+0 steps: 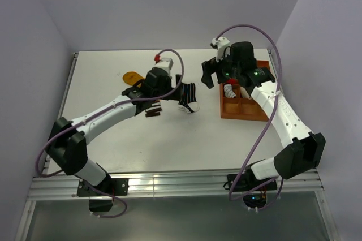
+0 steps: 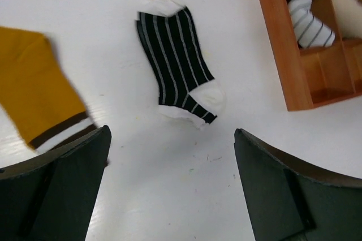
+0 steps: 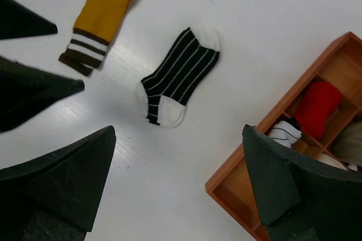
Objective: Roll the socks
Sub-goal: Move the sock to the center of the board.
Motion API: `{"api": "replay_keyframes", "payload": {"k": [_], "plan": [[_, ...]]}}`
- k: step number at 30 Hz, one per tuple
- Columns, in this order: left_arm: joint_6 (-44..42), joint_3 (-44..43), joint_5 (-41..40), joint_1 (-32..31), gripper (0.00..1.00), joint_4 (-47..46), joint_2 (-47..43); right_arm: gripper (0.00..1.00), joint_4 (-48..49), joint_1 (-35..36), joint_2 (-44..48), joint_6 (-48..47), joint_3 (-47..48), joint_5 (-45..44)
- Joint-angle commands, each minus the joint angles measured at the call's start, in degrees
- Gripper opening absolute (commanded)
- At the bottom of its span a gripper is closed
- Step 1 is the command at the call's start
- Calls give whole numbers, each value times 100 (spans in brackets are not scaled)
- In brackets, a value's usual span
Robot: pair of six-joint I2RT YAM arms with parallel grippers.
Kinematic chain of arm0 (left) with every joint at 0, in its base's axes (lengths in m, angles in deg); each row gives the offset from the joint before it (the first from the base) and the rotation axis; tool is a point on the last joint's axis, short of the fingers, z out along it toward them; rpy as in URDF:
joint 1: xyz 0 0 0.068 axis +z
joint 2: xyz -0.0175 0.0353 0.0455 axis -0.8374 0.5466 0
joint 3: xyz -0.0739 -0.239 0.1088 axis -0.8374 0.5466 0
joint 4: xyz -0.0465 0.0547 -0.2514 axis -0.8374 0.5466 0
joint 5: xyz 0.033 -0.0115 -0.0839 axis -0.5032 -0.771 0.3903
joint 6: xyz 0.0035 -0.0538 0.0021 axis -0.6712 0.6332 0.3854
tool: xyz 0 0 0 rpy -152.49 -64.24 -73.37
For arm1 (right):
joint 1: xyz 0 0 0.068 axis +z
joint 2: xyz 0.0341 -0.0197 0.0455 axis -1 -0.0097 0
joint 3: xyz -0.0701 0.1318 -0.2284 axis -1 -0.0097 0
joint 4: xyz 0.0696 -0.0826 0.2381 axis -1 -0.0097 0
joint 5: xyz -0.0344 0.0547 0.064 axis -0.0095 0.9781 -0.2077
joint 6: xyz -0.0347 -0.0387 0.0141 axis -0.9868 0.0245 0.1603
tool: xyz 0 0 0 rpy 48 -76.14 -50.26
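showing b/w socks [image 2: 178, 63] whole, wrist cams only

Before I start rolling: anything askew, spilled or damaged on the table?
Nothing damaged or spilled. The mustard pair and the striped pair lie flat but apart, at different angles, not yet rolled. Fabric bundles sit inside the wooden tray.

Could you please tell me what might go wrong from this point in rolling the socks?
The black socks and the mustard socks lie flat in pairs, so a pinch may miss the thin fabric or catch only one. The tray stands close by; the right gripper might bump its wall.
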Motion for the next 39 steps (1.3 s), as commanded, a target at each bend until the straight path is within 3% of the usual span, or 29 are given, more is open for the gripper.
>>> {"api": "replay_keyframes", "payload": {"k": [1,5,9,18,28,39], "plan": [[-726,-9,136,-508,96,-650,603,100,52,-440,229,-103,-75,194],[-1130,-281,197,-870,95,-703,1307,100,-10,-1108,203,-191,-312,529],[-1465,-449,259,-1011,92,-887,1800,100,78,-1311,185,-305,-611,538],[-2282,-519,40,-1116,92,-1292,2064,100,157,-1435,106,-446,-884,626],[-3187,-1002,356,-1117,86,-861,2652,98,113,-1479,-17,-420,-831,722],[-2776,-1275,1145,-722,85,-633,3101,96,26,-1557,-26,-499,-849,819]]}}
